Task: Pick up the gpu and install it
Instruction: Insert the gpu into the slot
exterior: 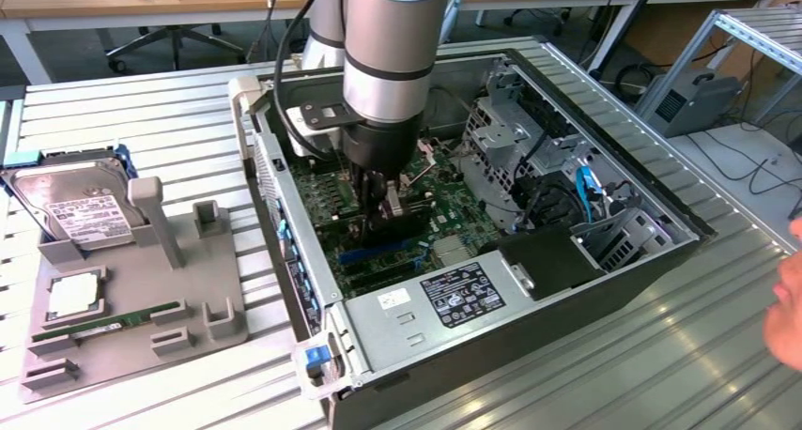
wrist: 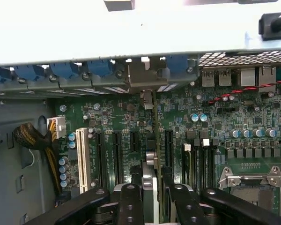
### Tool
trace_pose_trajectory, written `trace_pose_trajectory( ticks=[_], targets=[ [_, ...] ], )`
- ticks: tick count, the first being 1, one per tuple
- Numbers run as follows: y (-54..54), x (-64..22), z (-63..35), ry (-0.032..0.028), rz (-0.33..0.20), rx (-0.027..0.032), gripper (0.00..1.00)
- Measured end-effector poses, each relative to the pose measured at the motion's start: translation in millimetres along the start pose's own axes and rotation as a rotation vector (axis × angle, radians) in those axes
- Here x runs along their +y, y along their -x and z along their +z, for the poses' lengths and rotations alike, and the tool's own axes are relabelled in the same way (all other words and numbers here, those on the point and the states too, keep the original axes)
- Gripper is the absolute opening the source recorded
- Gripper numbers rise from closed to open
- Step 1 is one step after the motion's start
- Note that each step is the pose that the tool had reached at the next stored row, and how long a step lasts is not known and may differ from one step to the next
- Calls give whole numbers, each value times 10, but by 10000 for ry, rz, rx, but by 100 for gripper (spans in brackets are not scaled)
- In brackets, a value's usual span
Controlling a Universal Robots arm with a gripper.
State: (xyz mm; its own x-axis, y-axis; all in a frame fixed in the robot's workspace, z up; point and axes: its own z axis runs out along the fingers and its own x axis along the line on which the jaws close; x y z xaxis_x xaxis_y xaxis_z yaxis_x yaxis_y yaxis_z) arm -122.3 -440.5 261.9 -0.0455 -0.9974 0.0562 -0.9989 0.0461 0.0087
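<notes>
My gripper (exterior: 379, 214) is down inside the open computer case (exterior: 652, 200), over the green motherboard (exterior: 433, 191). It is shut on the gpu (exterior: 376, 233), which shows as a dark block just under the fingers. In the wrist view the gpu (wrist: 149, 180) is seen edge-on between the two black fingers (wrist: 130, 201), running towards the case's rear wall. Its grey metal bracket end (wrist: 143, 77) sits at the row of blue slot clips. The card hangs over the black expansion slots (wrist: 168, 150) beside the white slot (wrist: 82, 159). I cannot tell whether it touches a slot.
On the exterior view's left a grey fixture plate (exterior: 138, 299) carries a silver hard drive (exterior: 75, 209), a narrow green RAM stick (exterior: 107, 325) and a small square chip (exterior: 75, 294). The power supply (exterior: 461, 294) and drive cage (exterior: 501, 134) crowd the case. A person's hand (exterior: 790, 308) is at the right edge.
</notes>
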Motion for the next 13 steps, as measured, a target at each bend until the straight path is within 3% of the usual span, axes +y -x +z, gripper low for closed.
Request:
trace_pose_trajectory(
  ticks=[13],
  targets=[
    [1,0,38,0,0,0,27]
  ],
)
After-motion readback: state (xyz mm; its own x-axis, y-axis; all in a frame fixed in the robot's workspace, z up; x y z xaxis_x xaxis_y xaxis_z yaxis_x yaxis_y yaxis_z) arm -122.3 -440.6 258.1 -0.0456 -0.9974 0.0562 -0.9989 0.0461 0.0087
